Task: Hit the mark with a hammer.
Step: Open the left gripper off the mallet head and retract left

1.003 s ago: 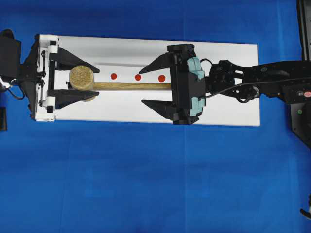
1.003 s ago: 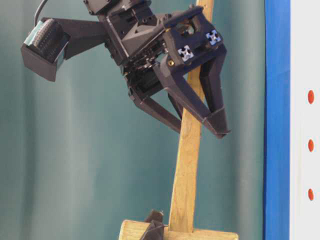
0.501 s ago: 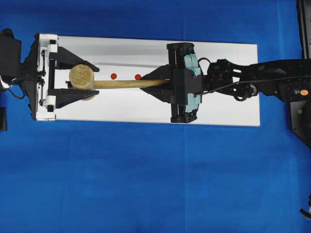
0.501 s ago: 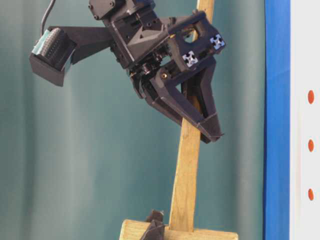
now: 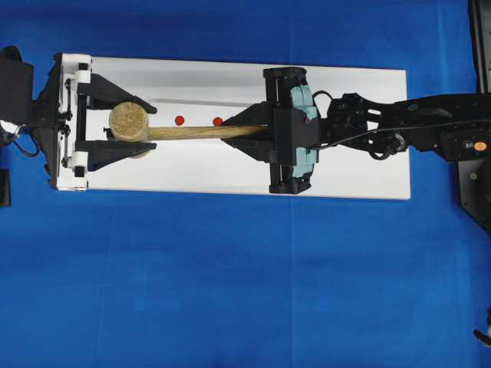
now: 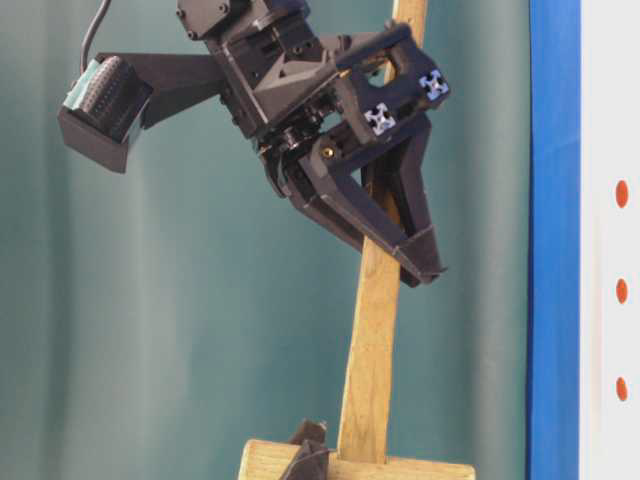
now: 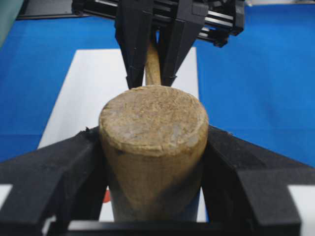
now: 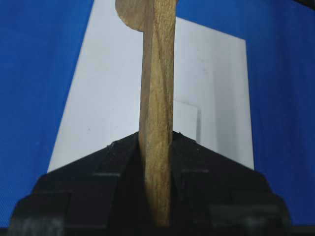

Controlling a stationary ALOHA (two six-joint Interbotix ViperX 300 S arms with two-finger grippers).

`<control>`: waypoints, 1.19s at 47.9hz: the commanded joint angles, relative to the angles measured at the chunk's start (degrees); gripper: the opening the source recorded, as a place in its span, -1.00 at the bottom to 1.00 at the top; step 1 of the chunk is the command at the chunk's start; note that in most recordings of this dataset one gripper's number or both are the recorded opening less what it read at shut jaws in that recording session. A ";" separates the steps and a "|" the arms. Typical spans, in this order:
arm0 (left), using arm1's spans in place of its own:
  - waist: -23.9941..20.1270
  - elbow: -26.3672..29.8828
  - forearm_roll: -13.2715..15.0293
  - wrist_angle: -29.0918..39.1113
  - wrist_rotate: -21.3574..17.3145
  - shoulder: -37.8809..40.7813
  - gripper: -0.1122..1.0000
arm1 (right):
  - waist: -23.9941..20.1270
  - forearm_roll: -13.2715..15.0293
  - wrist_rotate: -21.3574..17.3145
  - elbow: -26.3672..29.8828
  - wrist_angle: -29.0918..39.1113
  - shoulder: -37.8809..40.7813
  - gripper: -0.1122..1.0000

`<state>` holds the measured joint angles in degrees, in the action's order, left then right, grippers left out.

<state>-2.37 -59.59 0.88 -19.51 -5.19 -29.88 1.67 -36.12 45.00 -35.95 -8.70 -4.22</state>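
Overhead view: the hammer (image 5: 173, 130) lies with its long axis left to right above the white board (image 5: 360, 169), head toward the left end effector (image 5: 115, 126), handle running to the right end effector (image 5: 249, 132). The left end effector grips the head, one finger on each side. The right end effector is closed on the far end of the handle, which disappears under its body. Two red marks (image 5: 179, 120) show just beside the handle, between the two end effectors. The board rests on a blue surface (image 5: 230, 284).

Table-level view: the handle (image 6: 375, 300) appears near-upright, slightly tilted, with the head (image 6: 350, 468) cut off at the bottom edge. The right end effector (image 6: 415, 262) clamps the handle from the left. Three red marks (image 6: 622, 193) line the board at the right edge.

Left wrist view: the round end face of the head (image 7: 153, 120) fills the centre, pressed between the black fingers (image 7: 54, 172) of the left end effector. The handle (image 7: 152, 66) points away, into the closed right end effector (image 7: 152, 81). A red patch shows below the head, mostly hidden.

Right wrist view: the handle (image 8: 157, 123) runs straight away from the right end effector (image 8: 156, 147), whose fingers (image 8: 103, 169) press both flat sides. The head (image 8: 132, 14) is cut off at the top edge.
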 commanded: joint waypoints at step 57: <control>0.18 -9.76 0.00 24.35 0.18 -31.73 0.68 | -0.18 -6.42 0.18 -8.09 0.97 -8.44 -0.76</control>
<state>-2.11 -69.61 0.88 3.78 -4.75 -60.12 1.58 -42.01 45.26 -44.38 -7.38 -10.37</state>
